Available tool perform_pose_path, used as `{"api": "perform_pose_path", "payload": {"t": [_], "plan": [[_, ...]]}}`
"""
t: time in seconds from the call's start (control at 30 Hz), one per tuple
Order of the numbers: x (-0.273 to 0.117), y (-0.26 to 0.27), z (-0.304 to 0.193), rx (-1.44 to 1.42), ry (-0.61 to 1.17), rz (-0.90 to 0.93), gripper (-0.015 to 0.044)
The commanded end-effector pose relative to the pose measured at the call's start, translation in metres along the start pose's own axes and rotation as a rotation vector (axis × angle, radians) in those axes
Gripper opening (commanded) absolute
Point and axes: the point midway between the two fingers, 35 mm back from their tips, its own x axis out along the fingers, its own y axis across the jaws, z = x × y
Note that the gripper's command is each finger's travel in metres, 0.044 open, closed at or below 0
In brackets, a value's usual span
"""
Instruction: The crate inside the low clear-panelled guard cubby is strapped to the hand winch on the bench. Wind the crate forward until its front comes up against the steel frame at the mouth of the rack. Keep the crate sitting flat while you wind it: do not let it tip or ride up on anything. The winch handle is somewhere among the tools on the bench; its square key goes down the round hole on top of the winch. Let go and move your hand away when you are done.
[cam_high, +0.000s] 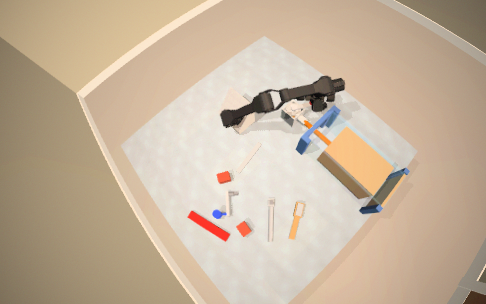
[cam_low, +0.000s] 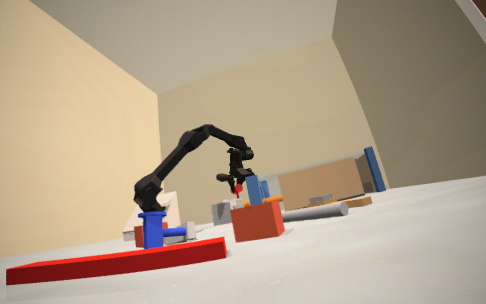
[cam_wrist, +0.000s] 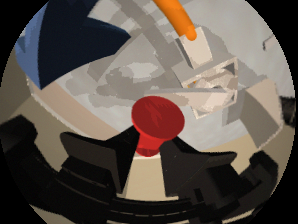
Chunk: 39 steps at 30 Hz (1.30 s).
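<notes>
My gripper (cam_high: 310, 104) (cam_low: 236, 190) (cam_wrist: 149, 125) is shut on the red knob (cam_wrist: 158, 118) of the winch handle, beside the mouth of the cubby. The handle's pale arm (cam_wrist: 200, 96) reaches from the knob to the winch (cam_high: 296, 111) (cam_wrist: 196, 48). The key and its hole are hidden. An orange strap (cam_high: 321, 135) (cam_wrist: 175, 16) runs from the winch through the blue frame (cam_high: 300, 143) (cam_low: 251, 190) toward the crate (cam_high: 357, 159) (cam_low: 320, 183). The crate looks flat, with a gap between its front and the blue frame.
A grey block (cam_high: 287, 119) (cam_low: 221, 213) is by the winch. Red cubes (cam_high: 223, 177) (cam_high: 243, 229), a red bar (cam_high: 209, 226), a blue-knobbed piece (cam_high: 217, 214), a pale crank-shaped tool (cam_high: 227, 204), a grey rod (cam_high: 271, 221) and an orange-handled tool (cam_high: 294, 227) lie farther off.
</notes>
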Motion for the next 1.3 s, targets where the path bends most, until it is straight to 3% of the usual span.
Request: {"api": "perform_pose_path", "payload": {"t": [0.0, 1.27], "plan": [[0.006, -0.007, -0.013, -0.006, 0.017, -0.013, 0.0], [0.02, -0.037, -0.045, -0.008, 0.02, -0.015, 0.0]]}}
